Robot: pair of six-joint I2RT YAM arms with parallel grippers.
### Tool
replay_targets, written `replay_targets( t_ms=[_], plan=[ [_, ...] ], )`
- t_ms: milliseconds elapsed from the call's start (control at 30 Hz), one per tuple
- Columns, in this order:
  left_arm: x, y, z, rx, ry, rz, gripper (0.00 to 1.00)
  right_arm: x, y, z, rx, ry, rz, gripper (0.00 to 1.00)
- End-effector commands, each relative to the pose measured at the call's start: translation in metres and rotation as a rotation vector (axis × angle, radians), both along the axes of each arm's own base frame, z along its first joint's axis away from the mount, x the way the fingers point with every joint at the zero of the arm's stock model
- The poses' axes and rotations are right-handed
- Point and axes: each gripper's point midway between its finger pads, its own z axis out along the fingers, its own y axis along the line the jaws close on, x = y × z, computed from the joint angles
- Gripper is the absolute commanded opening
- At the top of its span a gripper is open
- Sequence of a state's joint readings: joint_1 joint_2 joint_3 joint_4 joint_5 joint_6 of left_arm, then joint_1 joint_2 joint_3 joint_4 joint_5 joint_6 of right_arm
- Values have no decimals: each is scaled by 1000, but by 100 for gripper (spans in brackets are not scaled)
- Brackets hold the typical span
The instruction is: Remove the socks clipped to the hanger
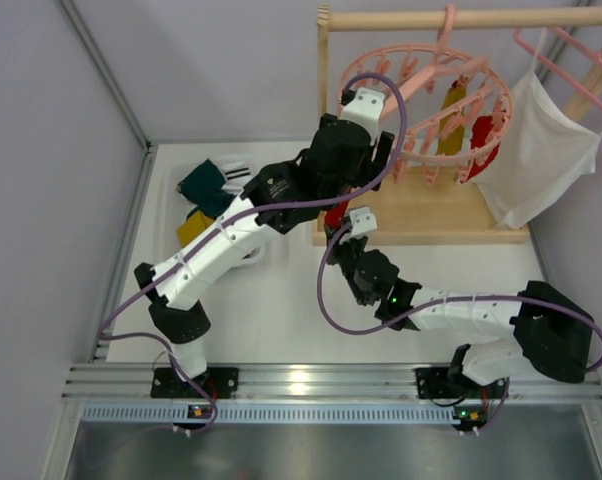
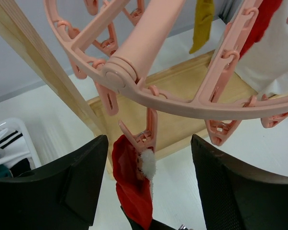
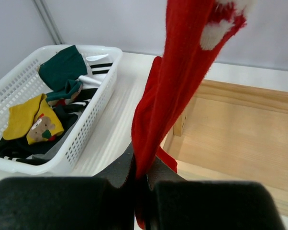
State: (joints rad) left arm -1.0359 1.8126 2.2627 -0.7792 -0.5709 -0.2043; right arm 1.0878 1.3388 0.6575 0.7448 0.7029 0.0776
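Right gripper (image 3: 140,178) clamped on lower end of the red sock (image 3: 175,81), which hangs from a peg (image 2: 146,136) of the pink clip hanger (image 2: 182,103). Left gripper (image 2: 149,158) jaws apart, flanking that peg.

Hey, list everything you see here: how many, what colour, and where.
rack: one, pale wood, far right.
clip hanger: one, pink, hooked on the rack's rod.
near sock: one, red, pegged to the hanger's near side.
yellow sock: one, mustard, pegged farther round.
far sock: one, red, beside the yellow sock.
shirt: one, white, hanging at the rack's right end.
basket: one, white, far left.
loose socks: several, teal, yellow, striped, in the basket.
left end effector: one, black, open astride the near sock.
right end effector: one, black, shut on the near sock.
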Motion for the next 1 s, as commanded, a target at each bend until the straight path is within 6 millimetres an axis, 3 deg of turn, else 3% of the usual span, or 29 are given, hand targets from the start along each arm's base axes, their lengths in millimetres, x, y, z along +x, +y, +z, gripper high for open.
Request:
replay_targets(
  t_ms=[0, 267, 667, 967],
  plan=[
    [8, 4, 13, 5, -53, 48, 73, -7, 18, 19, 44, -31, 47, 0],
    [16, 5, 10, 32, -70, 82, 60, -10, 23, 19, 37, -34, 59, 0],
    [28, -1, 3, 46, -94, 124, 59, -17, 27, 25, 37, -52, 78, 0],
    [41, -10, -2, 50, -117, 129, 50, -22, 28, 25, 34, -56, 92, 0]
  ],
)
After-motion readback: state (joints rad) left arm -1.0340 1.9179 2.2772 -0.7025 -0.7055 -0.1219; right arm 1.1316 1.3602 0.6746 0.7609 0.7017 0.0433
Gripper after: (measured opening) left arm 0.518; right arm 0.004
